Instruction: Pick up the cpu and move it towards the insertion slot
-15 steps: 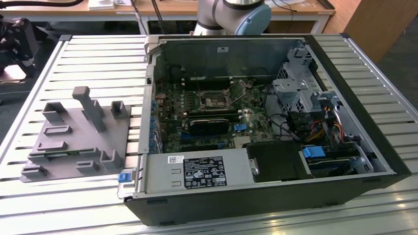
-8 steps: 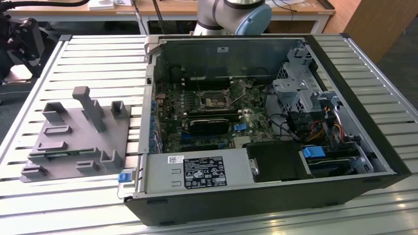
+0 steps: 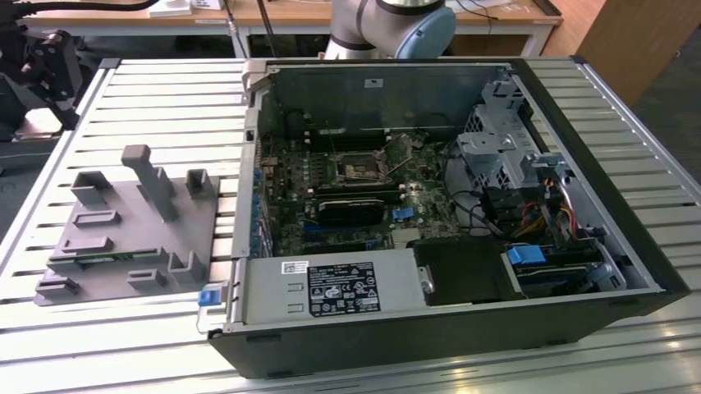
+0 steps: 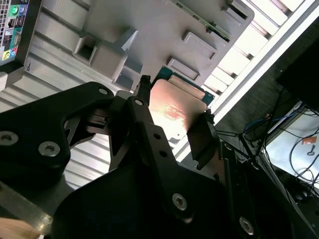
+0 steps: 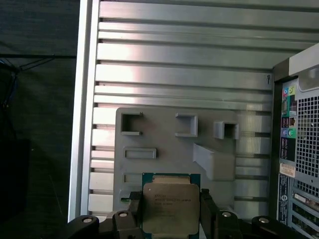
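here, the small flat square cpu [image 5: 171, 209] [image 4: 174, 107], with its silvery metal top and thin green rim, sits between the two black fingers [image 5: 208, 215] of the dark metal gripper [image 5: 171, 220] [image 4: 173, 117]. in both wrist views the claw is closed on the chip, one finger pressed to each of two opposite edges. the chip is over the near edge of the grey plastic tray [image 5: 164, 134] [image 4: 149, 30] with upright posts and rectangular pockets; it hangs well clear of the tray.

the tray lies on the ribbed silver metal table [image 5: 174, 59] [image 3: 164, 98], just beside the open black computer case [image 3: 613, 148], whose port panel edges into the first wrist view. in the exterior view the small square insertion slot [image 3: 356, 168], dark in the centre with a silvery frame, sits on the board inside the case, well apart from the tray at the exterior view's left.
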`<state>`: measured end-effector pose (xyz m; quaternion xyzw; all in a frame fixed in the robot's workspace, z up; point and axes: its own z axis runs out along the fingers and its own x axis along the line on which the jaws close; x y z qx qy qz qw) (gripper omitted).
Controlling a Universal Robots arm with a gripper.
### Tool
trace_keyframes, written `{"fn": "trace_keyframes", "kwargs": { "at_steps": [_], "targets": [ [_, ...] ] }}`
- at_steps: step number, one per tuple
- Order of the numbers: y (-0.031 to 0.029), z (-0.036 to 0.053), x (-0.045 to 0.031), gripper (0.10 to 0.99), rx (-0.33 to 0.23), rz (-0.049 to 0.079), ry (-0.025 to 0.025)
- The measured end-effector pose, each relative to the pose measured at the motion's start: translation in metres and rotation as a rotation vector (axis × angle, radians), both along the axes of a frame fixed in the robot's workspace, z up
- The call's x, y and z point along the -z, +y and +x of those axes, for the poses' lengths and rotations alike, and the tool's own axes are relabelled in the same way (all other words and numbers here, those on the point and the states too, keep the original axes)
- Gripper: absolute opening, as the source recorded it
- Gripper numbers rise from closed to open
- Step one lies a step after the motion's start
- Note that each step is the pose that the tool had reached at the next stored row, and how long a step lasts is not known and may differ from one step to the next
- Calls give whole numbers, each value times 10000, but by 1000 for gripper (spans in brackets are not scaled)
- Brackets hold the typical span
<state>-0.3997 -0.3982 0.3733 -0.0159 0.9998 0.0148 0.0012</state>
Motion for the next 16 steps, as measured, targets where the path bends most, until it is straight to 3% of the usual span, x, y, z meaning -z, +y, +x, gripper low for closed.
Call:
{"fn": "trace_keyframes", "kwargs": {
  "at_steps": [16],
  "targets": [
    [4, 163, 0, 545, 0, 0, -1]
  ]
}}
